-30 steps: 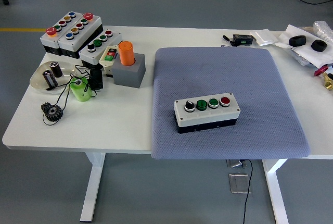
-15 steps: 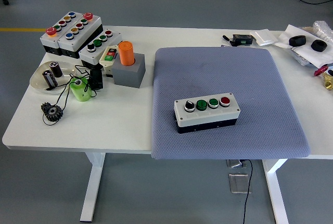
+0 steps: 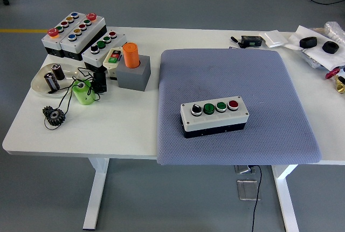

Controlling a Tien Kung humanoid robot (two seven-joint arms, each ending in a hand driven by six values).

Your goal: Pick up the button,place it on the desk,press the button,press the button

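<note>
Nothing has moved: four-button control box (image 3: 214, 115) sits on the grey mat (image 3: 232, 151); neither hand visible, state untellable; pressing comes next.

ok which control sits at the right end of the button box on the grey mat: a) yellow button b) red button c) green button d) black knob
b, on the button box lying on the mat the row runs black knob, two green buttons, then the red button at the right end.
</note>
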